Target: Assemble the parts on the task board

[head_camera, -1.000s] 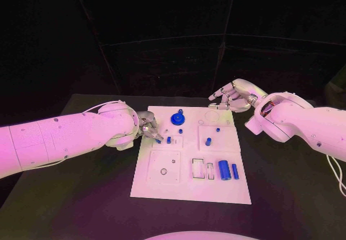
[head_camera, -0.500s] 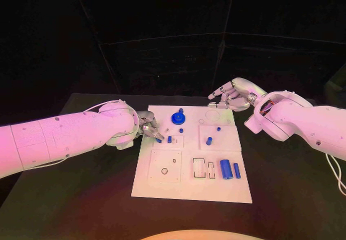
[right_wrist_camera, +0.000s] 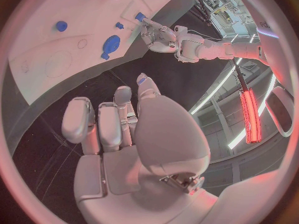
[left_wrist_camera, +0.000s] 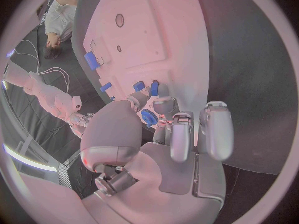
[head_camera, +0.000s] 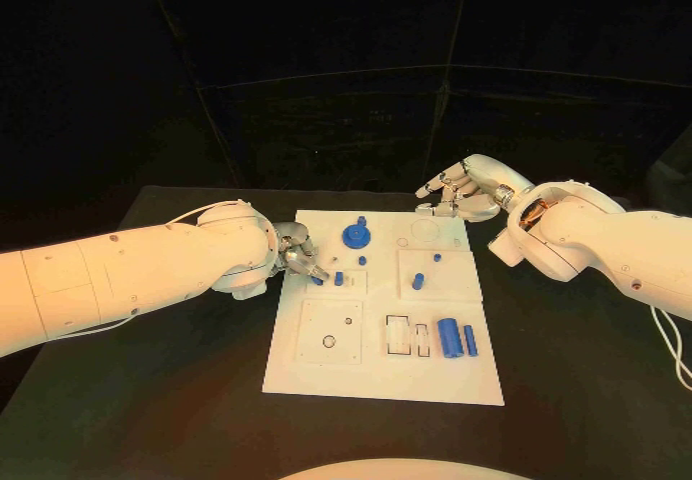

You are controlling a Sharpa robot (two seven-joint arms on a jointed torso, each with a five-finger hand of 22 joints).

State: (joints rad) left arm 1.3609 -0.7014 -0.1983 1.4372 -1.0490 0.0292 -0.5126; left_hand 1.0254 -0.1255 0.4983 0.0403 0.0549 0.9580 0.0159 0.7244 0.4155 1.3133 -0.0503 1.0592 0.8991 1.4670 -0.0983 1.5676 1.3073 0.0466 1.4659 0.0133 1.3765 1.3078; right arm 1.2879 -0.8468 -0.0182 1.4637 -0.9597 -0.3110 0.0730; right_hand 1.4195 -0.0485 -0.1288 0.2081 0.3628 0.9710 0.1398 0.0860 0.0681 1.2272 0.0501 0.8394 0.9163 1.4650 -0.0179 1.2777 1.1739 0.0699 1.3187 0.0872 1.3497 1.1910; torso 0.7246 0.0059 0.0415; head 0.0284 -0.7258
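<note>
The white board (head_camera: 384, 330) lies mid-desk (head_camera: 173, 400). The left hand (head_camera: 299, 254) is at the board's left edge, fingers curled round a small blue part (left_wrist_camera: 148, 118). The right hand (head_camera: 459, 190) hovers past the board's far right corner, fingers loosely spread, holding nothing. A blue knob (head_camera: 355, 236) and several blue cylinders (head_camera: 457, 339) sit on the board.

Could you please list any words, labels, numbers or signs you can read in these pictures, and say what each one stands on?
None can be read.
The task board carries only outlines and holes, no lettering.
The blue parts, the left hand and the right hand bear no readable marks.
The right wrist view shows a small dark mark on a white arm, too small to read.
</note>
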